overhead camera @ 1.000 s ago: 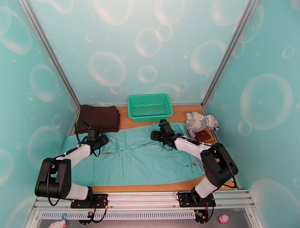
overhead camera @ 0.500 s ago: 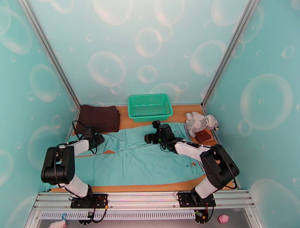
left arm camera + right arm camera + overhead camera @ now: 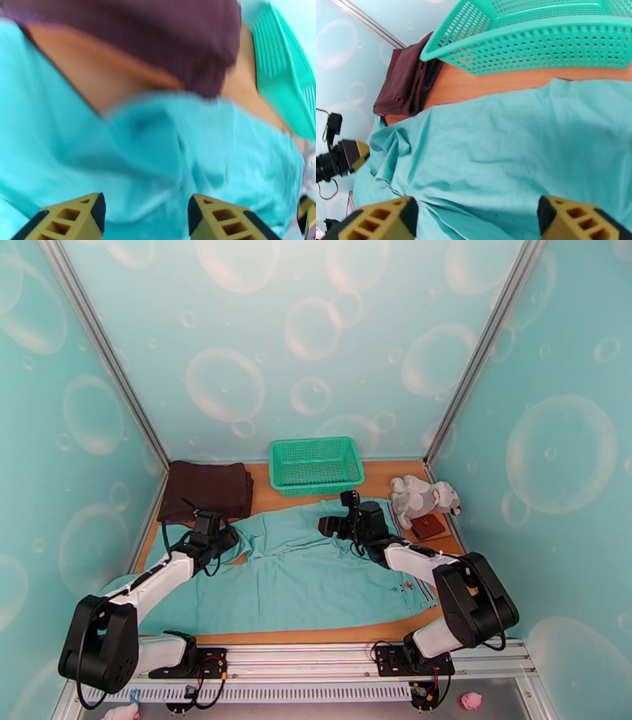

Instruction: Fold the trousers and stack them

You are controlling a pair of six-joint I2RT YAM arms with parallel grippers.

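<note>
The left end effector (image 3: 215, 535) hovers open and empty over the bunched far leg of the trousers (image 3: 300, 579), which lie spread across the surface (image 3: 316, 633). The right end effector (image 3: 332, 526) gapes wide and empty over their far edge. This looks like the pre-grasp step; next, both should pinch that edge.

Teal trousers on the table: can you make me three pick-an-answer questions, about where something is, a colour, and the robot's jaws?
1. Where is the green plastic mesh basket?
A) on the light teal cloth trousers
B) beyond them, on the wooden table
C) in the right arm's jaws

2. What colour is the folded cloth garment in the far left corner?
A) yellow
B) white
C) dark brown

3. How do the right arm's jaws stand?
A) open over the trousers
B) shut on the basket
C) shut on a toy

Answers: 1 B, bare table shows between basket and trousers. 2 C, it is plainly dark brown. 3 A, both fingers sit wide apart.
</note>
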